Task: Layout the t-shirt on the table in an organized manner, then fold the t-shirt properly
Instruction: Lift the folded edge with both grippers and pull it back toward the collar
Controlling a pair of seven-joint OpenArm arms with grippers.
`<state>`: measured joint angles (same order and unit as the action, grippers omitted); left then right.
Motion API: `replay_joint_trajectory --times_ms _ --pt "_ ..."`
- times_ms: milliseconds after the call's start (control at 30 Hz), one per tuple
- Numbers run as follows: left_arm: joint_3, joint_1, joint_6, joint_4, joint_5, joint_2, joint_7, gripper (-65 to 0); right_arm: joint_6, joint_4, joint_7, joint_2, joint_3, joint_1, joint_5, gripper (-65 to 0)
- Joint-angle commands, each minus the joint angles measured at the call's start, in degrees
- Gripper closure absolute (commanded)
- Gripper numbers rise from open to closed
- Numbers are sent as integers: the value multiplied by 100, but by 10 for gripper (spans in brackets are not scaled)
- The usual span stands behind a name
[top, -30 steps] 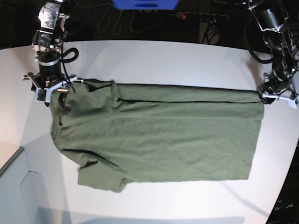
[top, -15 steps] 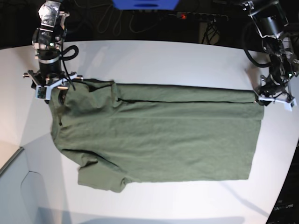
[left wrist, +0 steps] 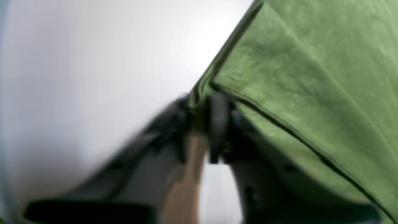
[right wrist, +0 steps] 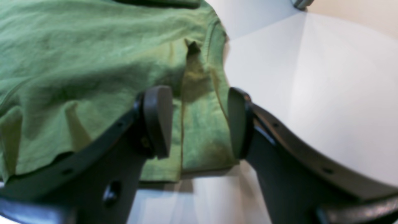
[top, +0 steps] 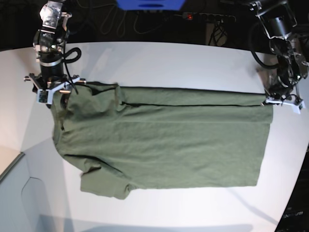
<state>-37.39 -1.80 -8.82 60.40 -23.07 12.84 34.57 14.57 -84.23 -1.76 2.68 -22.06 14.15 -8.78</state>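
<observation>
The olive-green t-shirt [top: 164,145] lies spread on the white table [top: 169,63], collar end to the left, hem to the right, with its far strip folded over along a long crease. My left gripper [top: 281,100] is closing on the hem's far corner, and the wrist view shows the fingers [left wrist: 202,115] on the cloth [left wrist: 311,77]. My right gripper [top: 50,91] is at the shirt's far left corner. In its wrist view it [right wrist: 197,123] is open, with its fingers [right wrist: 157,121] straddling the cloth edge [right wrist: 77,62].
A power strip [top: 205,17] and cables lie behind the table's far edge, next to a blue object [top: 149,5]. A grey surface [top: 19,193] sits off the table's lower left. The table's curved edge runs close to the left gripper on the right side.
The left gripper has come down slightly and is now closing on the hem corner. The right gripper has stayed at the shoulder corner. The shirt lies as before.
</observation>
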Motion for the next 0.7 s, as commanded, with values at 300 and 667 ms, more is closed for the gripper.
replay_joint_trajectory --times_ms 300,667 --pt "-28 -44 7 74 -1 74 3 0 -19 -39 -171 -52 -567 -48 56 -331" --pt "-28 -44 7 65 -1 74 3 0 -19 919 -171 -325 -523 -224 38 -400"
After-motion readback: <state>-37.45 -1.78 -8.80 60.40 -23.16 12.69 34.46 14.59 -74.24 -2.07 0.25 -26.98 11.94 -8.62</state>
